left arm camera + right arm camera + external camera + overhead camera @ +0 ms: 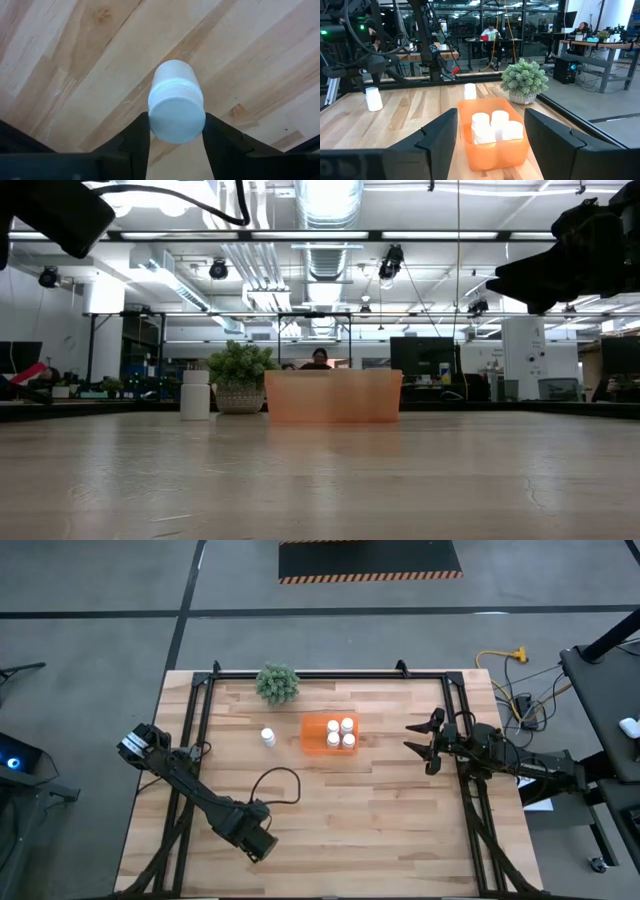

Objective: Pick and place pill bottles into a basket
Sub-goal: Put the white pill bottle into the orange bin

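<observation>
I read the table from my left arm across. My left gripper sits low over the near-left part of the wooden table, and in its wrist camera both fingers are pressed against the cap end of a held pill bottle, with bare boards behind it. I judge the bottle still stands on the wood, ready to carry toward the basket.

Further along, a lone pill bottle stands upright on the boards, well apart from my left gripper and just left of the orange basket. It is not yet collected. Behind it, near the far edge, a small green potted plant stands; it is no part of the job.

The basket sits about mid-table toward the far side, with four bottles in the basket standing upright, bunched at its right end, so the left half is free for more.

On the right, my right gripper hovers beside the basket with its fingers spread wide and nothing between them, aimed at the basket as if waiting.

My count: six bottles visible, one basket, one plant.
</observation>
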Controlling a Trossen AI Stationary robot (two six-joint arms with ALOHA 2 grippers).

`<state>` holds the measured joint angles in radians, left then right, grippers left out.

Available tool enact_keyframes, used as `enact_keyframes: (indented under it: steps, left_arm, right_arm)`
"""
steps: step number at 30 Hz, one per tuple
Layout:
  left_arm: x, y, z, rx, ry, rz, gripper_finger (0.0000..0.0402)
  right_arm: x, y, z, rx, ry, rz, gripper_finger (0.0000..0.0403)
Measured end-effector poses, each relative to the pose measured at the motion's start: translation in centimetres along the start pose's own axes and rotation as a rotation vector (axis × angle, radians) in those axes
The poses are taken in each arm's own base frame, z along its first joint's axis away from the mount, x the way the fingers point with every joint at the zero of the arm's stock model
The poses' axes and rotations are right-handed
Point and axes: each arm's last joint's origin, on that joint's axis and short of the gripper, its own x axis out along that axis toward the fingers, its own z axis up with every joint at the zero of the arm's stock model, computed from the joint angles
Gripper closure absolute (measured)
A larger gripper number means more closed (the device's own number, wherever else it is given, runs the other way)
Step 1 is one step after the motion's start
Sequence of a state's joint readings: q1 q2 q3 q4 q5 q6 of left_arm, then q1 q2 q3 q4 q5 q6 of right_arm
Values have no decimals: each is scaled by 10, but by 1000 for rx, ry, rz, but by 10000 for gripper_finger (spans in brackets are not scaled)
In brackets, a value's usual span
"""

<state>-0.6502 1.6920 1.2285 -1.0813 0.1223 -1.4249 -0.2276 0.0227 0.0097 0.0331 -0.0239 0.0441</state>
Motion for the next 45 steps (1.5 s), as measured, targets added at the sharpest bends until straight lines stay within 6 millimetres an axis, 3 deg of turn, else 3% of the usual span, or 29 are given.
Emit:
enact_keyframes:
  steps: [9, 17, 31, 45]
  left_arm:
    - [-1, 0, 2, 58, 0, -4, 263]
    - [-12, 6, 17, 107, -9, -40, 263]
    - [-58, 29, 80, 164, -98, -104, 263]
    - [-103, 66, 140, 270, -213, -55, 263]
  right_arm:
    - [0, 0, 0, 0, 0, 0, 184]
    - [0, 0, 0, 0, 0, 0, 184]
    - [0, 0, 0, 0, 0, 1, 184]
    - [0, 0, 0, 0, 0, 0, 184]
